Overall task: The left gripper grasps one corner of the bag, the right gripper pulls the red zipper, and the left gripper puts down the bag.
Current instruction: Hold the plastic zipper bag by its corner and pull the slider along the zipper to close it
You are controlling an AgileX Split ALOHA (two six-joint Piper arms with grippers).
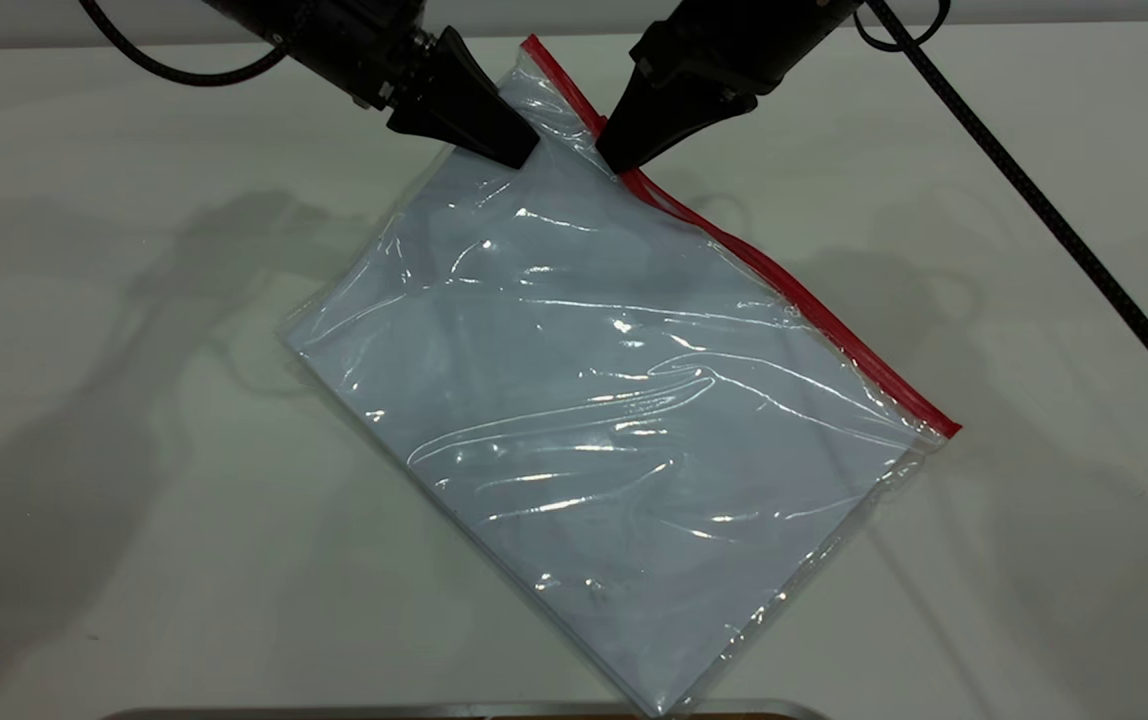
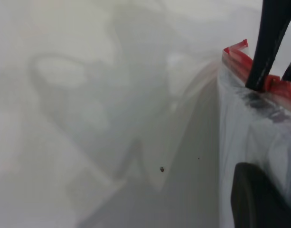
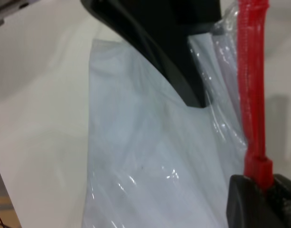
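The bag (image 1: 614,400) is a clear, wrinkly pouch with pale sheets inside, lying slantwise on the white table (image 1: 114,480). The red zipper (image 1: 804,300) runs along its right long edge. My left gripper (image 1: 524,152) is shut on the bag's far corner beside the zipper's end, and that corner is raised a little. In the left wrist view one of its fingers (image 2: 259,199) presses on the plastic (image 2: 249,133). My right gripper (image 1: 617,160) is shut on the zipper close by. The right wrist view shows the red zipper (image 3: 258,167) pinched between its fingers (image 3: 245,199).
The right arm's braided cable (image 1: 1064,230) slants across the table's far right. A metal rim (image 1: 474,710) shows at the near edge below the bag. Bare table lies left and right of the bag.
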